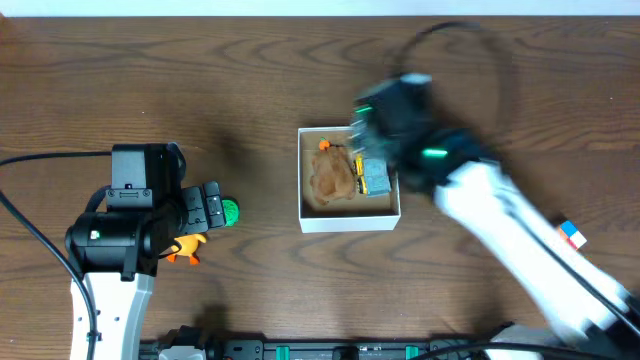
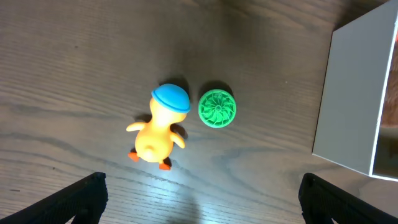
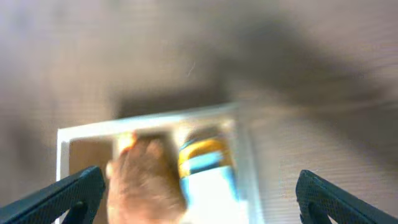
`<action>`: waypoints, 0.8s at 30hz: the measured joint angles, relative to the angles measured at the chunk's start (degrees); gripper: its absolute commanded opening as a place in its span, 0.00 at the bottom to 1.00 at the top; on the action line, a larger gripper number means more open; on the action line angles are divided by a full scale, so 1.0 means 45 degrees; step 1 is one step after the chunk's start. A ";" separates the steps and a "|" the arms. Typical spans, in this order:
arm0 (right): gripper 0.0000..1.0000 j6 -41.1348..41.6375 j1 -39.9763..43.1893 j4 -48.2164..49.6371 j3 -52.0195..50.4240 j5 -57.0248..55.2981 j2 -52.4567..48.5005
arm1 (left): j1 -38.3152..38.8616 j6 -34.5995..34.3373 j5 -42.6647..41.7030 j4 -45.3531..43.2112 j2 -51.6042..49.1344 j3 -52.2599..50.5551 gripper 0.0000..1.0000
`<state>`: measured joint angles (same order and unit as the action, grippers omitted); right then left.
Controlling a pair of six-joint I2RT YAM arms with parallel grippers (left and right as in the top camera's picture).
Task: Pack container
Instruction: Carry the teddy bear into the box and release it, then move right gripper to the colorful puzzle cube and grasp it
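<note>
Container (image 1: 349, 221): middle of the table (image 1: 250, 80), white walls, tan inside, sitting flat. Left wrist view catches one white wall at its right edge.
Contents: a brown fuzzy toy (image 1: 332, 176) in the left half; a yellow, blue and grey item (image 1: 374, 178) against the right wall, touching the toy. Too blurred to say what it is.
Right gripper (image 3: 200, 180): over the right side of the container, fingers spread wide at both lower corners of the wrist view, nothing between them. Arm and wrist view both blurred.
Left gripper (image 2: 203, 180): fingers wide apart, holding nothing, high over the table left of the container.
Duck (image 2: 158, 130): yellow with a blue cap, lying on the table ahead of the left gripper.
Disc (image 2: 217, 108): green, ribbed, just beside the duck's head; cannot tell if they touch.
Block (image 1: 572, 234): small, red, white and blue, on the table at far right, well apart from the container.
</note>
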<state>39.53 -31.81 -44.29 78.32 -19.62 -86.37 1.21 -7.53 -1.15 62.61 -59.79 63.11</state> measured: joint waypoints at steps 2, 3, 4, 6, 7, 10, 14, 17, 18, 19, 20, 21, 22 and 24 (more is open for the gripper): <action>0.99 0.0257 0.1326 -0.1175 0.0272 -0.0228 0.1506 | 0.0000 0.0000 0.0000 -0.0005 0.0000 0.0000 0.98; 0.99 0.0646 0.2229 -0.2084 0.0413 -0.0316 0.2181 | 0.0000 0.0000 0.0000 0.0000 0.0000 -0.0005 0.98; 0.99 0.0962 0.2822 -0.2730 0.0452 -0.0432 0.2579 | 0.0000 0.0000 0.0000 0.0005 0.0000 -0.0005 0.98; 0.99 0.1880 0.4643 -0.4401 0.0500 -0.0675 0.3317 | 0.0000 0.0000 0.0005 0.0000 0.0000 -0.0005 0.98; 0.99 0.2278 0.5634 -0.5090 0.0505 -0.0690 0.3478 | 0.0000 0.0000 0.0000 0.0010 0.0000 0.0000 0.98; 0.99 0.2977 0.8155 -0.6178 0.0393 -0.0563 0.3351 | 0.0000 0.0000 0.0005 0.0000 0.0000 -0.0005 0.98; 0.99 0.2943 1.0622 -0.5960 -0.0306 -0.0379 0.2759 | 0.0000 0.0000 0.0005 0.0000 0.0000 0.0000 0.98; 0.99 0.2705 1.1890 -0.5455 -0.1020 -0.0262 0.2205 | 0.0000 0.0000 0.0005 0.0000 0.0000 -0.0005 0.98; 0.99 0.2642 1.2254 -0.5289 -0.1316 -0.0214 0.1991 | 0.0000 0.0000 0.0005 0.0000 0.0000 0.0000 0.98; 0.99 0.2540 1.2619 -0.5100 -0.1647 -0.0141 0.1739 | 0.0000 0.0000 0.0000 0.0000 0.0000 -0.0005 0.98; 0.99 0.2443 1.2881 -0.4915 -0.1933 -0.0092 0.1496 | 0.0000 0.0000 0.0005 0.0000 0.0000 -0.0005 0.98; 0.99 0.2327 1.3158 -0.4658 -0.2273 -0.0019 0.1209 | 0.0000 0.0000 0.0005 0.0000 0.0000 -0.0005 0.98; 0.99 0.2220 1.3318 -0.4478 -0.2526 0.0044 0.0962 | 0.0000 0.0000 0.0005 0.0000 0.0000 -0.0005 0.98; 0.99 0.1855 1.3639 -0.4007 -0.3041 0.0175 0.0418 | 0.0000 0.0000 0.0005 0.0000 0.0000 -0.0005 0.98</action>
<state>47.88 29.56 -62.33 64.64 -18.83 -84.49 1.21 -7.53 -1.13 62.61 -59.79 63.09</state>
